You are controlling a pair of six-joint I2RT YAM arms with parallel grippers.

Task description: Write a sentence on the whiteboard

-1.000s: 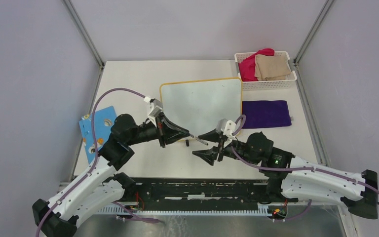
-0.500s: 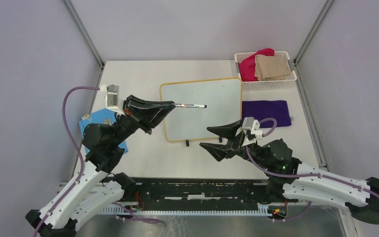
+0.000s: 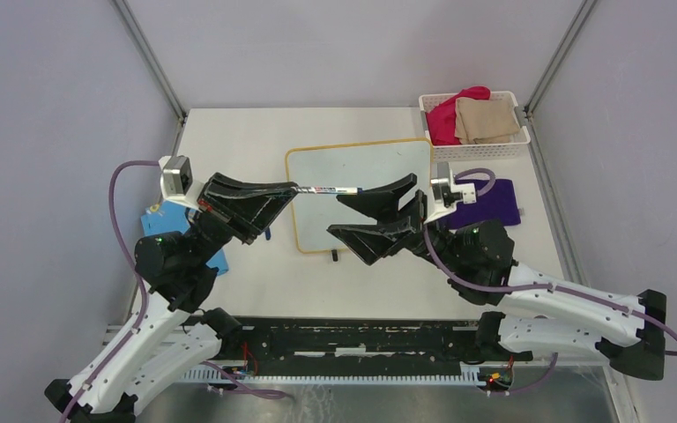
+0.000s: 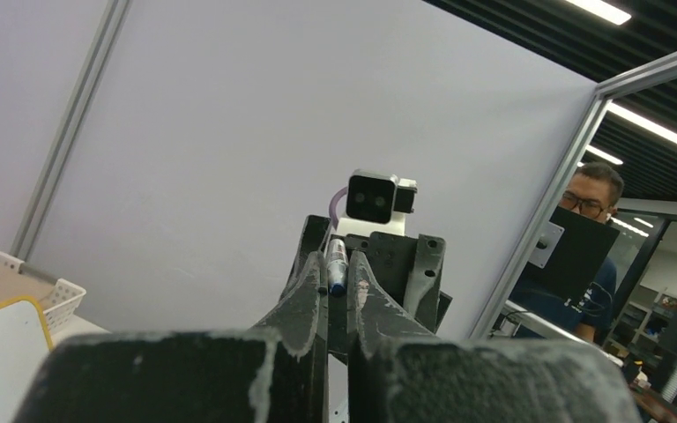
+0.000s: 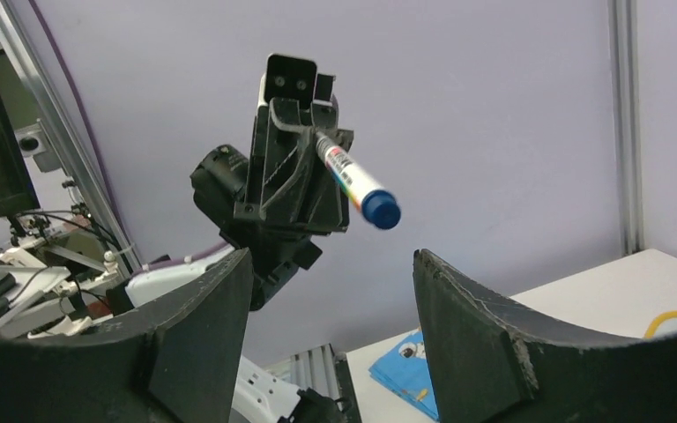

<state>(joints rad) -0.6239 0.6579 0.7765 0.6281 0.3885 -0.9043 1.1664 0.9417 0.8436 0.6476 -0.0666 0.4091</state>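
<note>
The whiteboard point(image 3: 361, 159) lies flat mid-table, yellow-rimmed, its visible face blank white; no sentence shows on it. My left gripper point(image 3: 294, 188) is shut on a white marker point(image 3: 331, 189) and holds it level above the board, pointing right. In the left wrist view the marker point(image 4: 336, 263) sits pinched between the two fingers. My right gripper point(image 3: 335, 216) is open and raised over the board's front half, facing the marker's free end. From the right wrist the marker point(image 5: 357, 183) shows its blue end just above the wide gap of the right gripper point(image 5: 332, 257), not touching either finger.
A white basket point(image 3: 480, 152) holding pink and beige cloths stands at the back right. A purple cloth point(image 3: 494, 203) lies in front of it. A blue card point(image 3: 166, 218) lies at the left edge under the left arm. A person point(image 4: 591, 203) stands outside the enclosure.
The left arm lifted the marker higher and holds it level over the board. The right gripper rose toward the marker's free end and opened wider.
</note>
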